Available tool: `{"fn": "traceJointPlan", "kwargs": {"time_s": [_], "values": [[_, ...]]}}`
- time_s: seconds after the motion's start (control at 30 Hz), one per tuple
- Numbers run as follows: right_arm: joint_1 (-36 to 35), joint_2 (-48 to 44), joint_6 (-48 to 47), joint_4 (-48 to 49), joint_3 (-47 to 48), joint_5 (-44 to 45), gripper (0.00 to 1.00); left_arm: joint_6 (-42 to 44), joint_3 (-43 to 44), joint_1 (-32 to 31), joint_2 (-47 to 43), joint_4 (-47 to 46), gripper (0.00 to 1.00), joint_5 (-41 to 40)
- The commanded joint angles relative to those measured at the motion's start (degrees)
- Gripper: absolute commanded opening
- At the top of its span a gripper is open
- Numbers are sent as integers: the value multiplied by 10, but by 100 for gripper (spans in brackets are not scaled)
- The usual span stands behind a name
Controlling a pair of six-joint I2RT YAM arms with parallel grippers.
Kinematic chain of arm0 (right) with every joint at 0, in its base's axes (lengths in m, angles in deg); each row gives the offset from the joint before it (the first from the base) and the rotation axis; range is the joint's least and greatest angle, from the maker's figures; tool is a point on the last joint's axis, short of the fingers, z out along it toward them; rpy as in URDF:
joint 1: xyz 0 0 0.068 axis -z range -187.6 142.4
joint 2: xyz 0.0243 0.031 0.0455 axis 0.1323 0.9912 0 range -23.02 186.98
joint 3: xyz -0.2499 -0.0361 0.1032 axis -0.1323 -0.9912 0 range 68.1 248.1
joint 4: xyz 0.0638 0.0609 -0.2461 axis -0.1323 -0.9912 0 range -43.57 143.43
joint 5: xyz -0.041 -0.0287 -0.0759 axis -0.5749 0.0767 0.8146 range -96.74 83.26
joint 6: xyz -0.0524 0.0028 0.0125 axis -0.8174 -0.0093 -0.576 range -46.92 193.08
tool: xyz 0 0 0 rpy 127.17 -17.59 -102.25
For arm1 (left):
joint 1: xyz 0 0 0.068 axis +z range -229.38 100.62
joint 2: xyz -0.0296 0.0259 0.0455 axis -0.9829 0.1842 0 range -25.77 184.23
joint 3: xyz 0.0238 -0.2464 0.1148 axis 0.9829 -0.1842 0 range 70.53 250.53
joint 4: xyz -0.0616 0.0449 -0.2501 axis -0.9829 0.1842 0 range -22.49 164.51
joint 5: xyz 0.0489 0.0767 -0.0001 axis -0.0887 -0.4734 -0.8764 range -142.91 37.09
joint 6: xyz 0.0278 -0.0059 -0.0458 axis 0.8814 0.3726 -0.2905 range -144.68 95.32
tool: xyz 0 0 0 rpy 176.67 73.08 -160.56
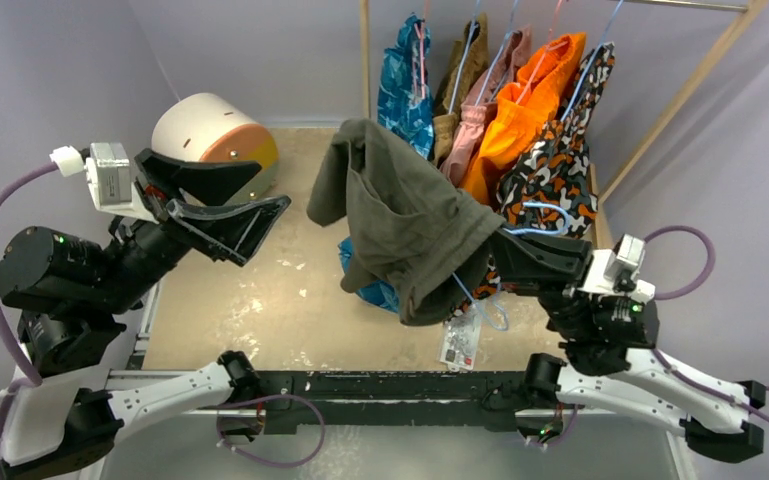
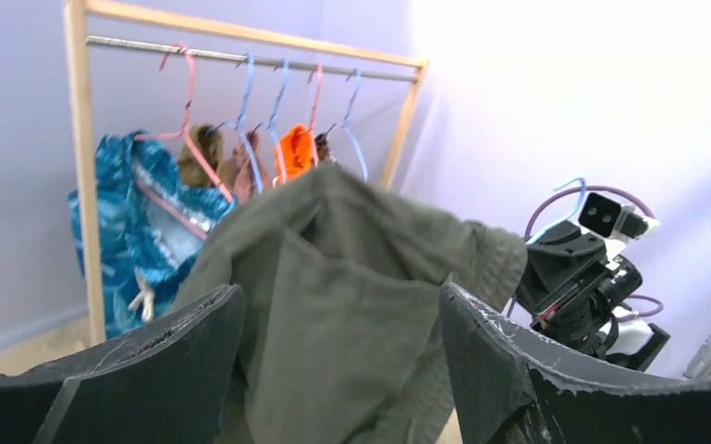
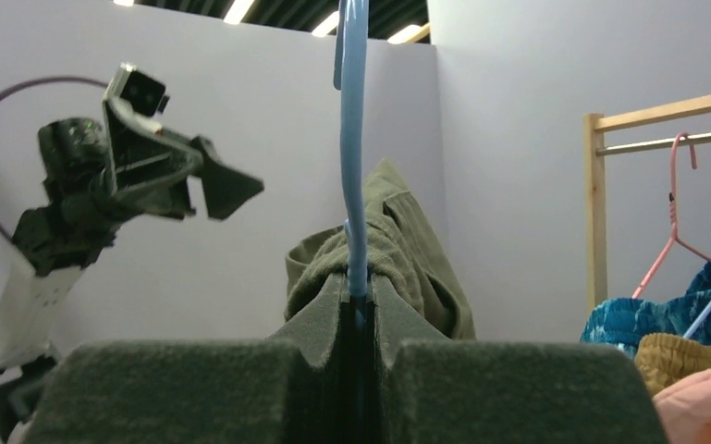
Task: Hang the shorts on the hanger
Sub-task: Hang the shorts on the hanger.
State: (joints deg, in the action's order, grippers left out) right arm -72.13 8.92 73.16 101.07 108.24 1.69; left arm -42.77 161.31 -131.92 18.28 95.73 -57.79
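Hanging in the air over the middle of the counter, the shorts are draped in a loose olive heap across the hanger, with one leg flopping up and to the left and the rest sagging down toward the near edge. The right gripper is clenched on the hanger: from its wrist camera the padded fingers press flat together with the thin blue wire running straight up out of the seam between them, and the green fabric bunches right behind that wire. From above, bits of the same blue wire poke out below the shorts, near the right arm. The left gripper hovers off to the left, well apart from the cloth, its jaws spread wide with nothing between them; its wrist camera looks through that gap at the shorts and the right arm beyond. Just behind it a cream and orange drum lies on its side at the back left of the counter. A blue patterned garment hangs behind the hanging shorts. At the back stands a wooden rack, its rail carrying pink and blue hangers loaded with clothes in blue, tan, pink and orange.
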Motion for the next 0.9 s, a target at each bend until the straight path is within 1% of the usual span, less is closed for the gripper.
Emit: {"fn": "traceJointPlan", "kwargs": {"time_s": [0.0, 0.1, 0.23, 0.4, 0.63, 0.87], "values": [[1, -49, 8, -130, 30, -52, 0, 79, 42, 0, 54, -60, 76, 91], [1, -68, 14, -209, 51, -79, 0, 94, 71, 0, 99, -45, 77, 154], [1, -84, 22, -275, 64, -104, 0, 106, 86, 0, 143, -10, 77, 228], [1, -106, 37, -291, 50, -117, 0, 118, 93, 0, 177, 42, 76, 314], [1, -104, 45, -290, 43, -147, 0, 137, 62, -1, 184, 61, 76, 359], [1, -83, 38, -308, 61, -159, 0, 148, 27, -21, 180, 77, 79, 353]]}}
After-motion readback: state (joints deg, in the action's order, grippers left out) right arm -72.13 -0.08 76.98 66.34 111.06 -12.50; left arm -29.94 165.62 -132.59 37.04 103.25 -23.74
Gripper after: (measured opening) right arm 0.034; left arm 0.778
